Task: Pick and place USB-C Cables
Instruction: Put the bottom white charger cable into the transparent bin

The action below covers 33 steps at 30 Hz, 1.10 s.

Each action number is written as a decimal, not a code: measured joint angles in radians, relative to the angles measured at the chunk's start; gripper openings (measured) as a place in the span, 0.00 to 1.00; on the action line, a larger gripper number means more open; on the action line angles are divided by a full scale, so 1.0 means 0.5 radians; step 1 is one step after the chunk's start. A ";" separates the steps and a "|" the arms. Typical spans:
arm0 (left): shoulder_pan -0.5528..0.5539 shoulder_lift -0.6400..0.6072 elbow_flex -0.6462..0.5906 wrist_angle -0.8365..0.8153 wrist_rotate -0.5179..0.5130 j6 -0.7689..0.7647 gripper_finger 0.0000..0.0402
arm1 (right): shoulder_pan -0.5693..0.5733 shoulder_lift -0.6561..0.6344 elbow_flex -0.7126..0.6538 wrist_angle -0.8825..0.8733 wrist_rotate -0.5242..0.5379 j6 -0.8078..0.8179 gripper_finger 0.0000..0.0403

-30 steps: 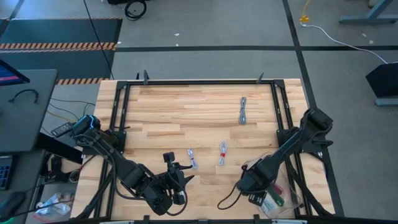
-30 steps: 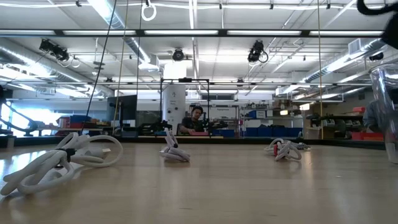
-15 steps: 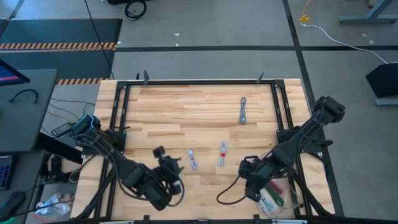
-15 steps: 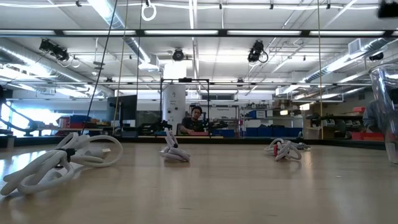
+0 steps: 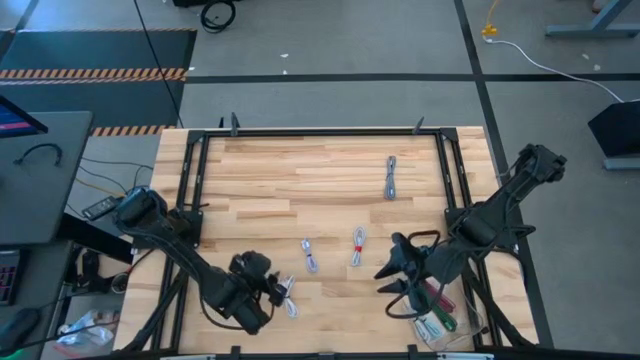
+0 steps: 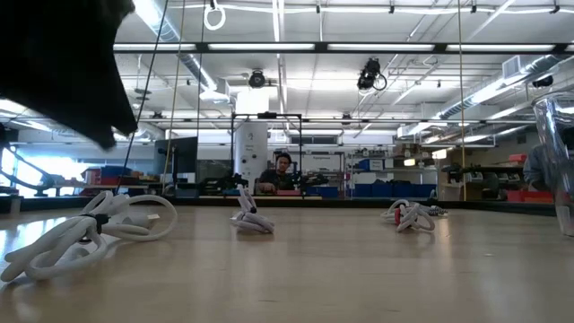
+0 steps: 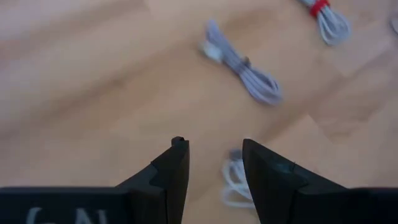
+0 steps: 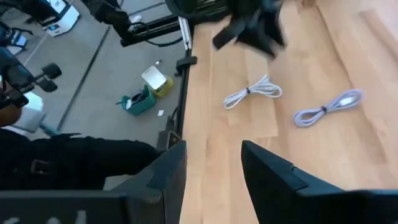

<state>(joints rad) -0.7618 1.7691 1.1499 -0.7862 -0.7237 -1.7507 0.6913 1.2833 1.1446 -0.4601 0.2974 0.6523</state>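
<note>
Several coiled USB-C cables lie flat on the wooden table: a white one (image 5: 289,298) near the front edge, a grey one (image 5: 310,255), one with a red tie (image 5: 358,246) and a grey one (image 5: 391,177) farther back. My left gripper (image 5: 276,291) is open and slants down just above the white cable (image 7: 235,184), which shows between and beyond its fingertips (image 7: 214,160), untouched. My right gripper (image 5: 388,268) is open and holds nothing, raised above the table beside the clear tray (image 5: 452,322). In the low view the left arm (image 6: 63,63) hangs over the white cable (image 6: 94,231).
The clear tray at the front right corner holds tools, a green one among them; its wall (image 6: 558,152) shows in the low view. A black frame (image 5: 320,132) runs round the table. The right wrist view shows the white cable (image 8: 252,93), a grey one (image 8: 328,106) and the left gripper (image 8: 252,25).
My left gripper has sunk toward the white cable near the front edge and rolled about its own line, staying open. My right gripper has risen from the tray, tipped upward and turned, staying open. No cable has moved.
</note>
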 joint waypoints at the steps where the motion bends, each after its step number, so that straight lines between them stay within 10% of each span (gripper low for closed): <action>1: -0.005 0.000 -0.075 0.181 0.006 0.002 0.39 | -0.007 -0.012 0.000 -0.007 0.002 -0.027 0.40; 7: 0.003 0.000 -0.375 0.793 0.026 0.010 0.34 | -0.041 -0.030 0.000 -0.036 -0.004 -0.157 0.40; 18: 0.005 0.000 -0.337 0.820 0.563 0.175 0.28 | -0.041 -0.029 0.000 -0.087 -0.005 -0.197 0.40; 33: 0.135 -0.002 -0.336 0.846 0.485 0.462 0.30 | -0.041 -0.028 0.000 -0.087 -0.006 -0.160 0.38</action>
<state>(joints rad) -0.6941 1.7681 0.9817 -0.3635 -0.4812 -1.5199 0.6708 1.2694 1.1446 -0.5037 0.2946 0.5724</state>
